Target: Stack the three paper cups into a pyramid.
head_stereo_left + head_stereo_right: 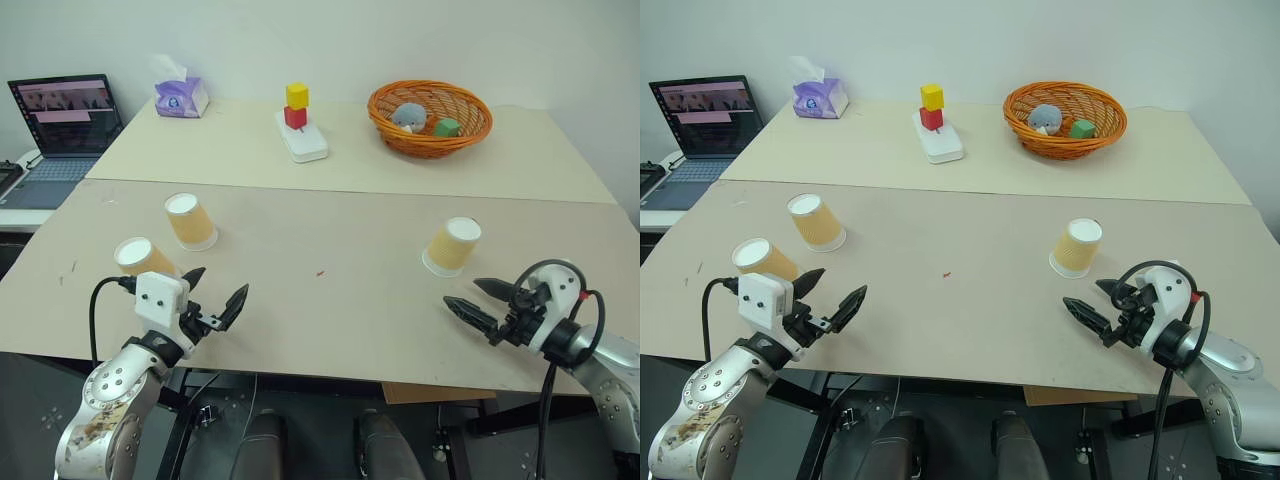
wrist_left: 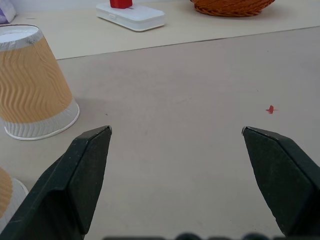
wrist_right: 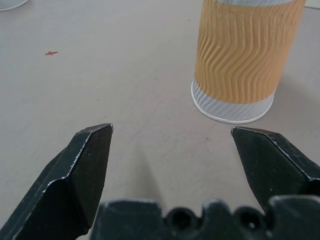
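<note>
Two paper cups [image 1: 190, 221] [image 1: 143, 257] upside down on the counter [image 1: 330, 290] at left; third cup [image 1: 453, 245] at right; basket [image 1: 429, 117] behind; laptop [image 1: 62, 125] far left.

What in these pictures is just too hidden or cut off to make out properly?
- Nearest cup, head views: its lower part is behind the left gripper.
- Basket, head views: the grey and green things inside are partly hidden by its rim.
- Laptop screen, head views: too small to read.
- Right-hand cup, right wrist view: top cut off by the picture edge.
</note>
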